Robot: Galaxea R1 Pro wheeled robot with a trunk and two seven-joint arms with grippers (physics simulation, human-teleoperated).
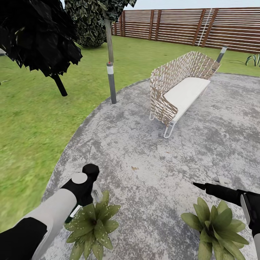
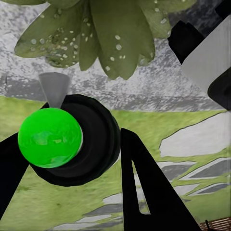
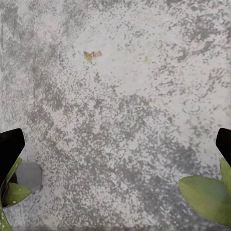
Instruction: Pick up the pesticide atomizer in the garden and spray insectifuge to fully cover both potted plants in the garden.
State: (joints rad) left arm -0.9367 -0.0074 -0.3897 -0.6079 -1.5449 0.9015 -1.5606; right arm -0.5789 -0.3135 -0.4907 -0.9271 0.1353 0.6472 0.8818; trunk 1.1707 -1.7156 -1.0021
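My left gripper (image 1: 89,193) hangs just above the left potted plant (image 1: 92,227), shut on the pesticide atomizer (image 1: 96,193). The left wrist view shows the atomizer's green body (image 2: 50,137) in a black ring between the dark fingers (image 2: 144,192), its grey nozzle toward the plant's leaves (image 2: 120,33). Those leaves are speckled with white droplets. The right potted plant (image 1: 216,225) stands at the lower right. Above and behind it my right gripper (image 1: 207,183) is open, with bare paving between its fingertips (image 3: 9,149) and a leaf (image 3: 207,197) at the edge.
Both plants stand on a round grey paved patch (image 1: 144,159) bordered by grass (image 1: 32,119). A wicker bench (image 1: 180,92) stands ahead, a post (image 1: 111,83) to its left, a dark tree (image 1: 36,36) at far left and a wooden fence (image 1: 187,25) behind.
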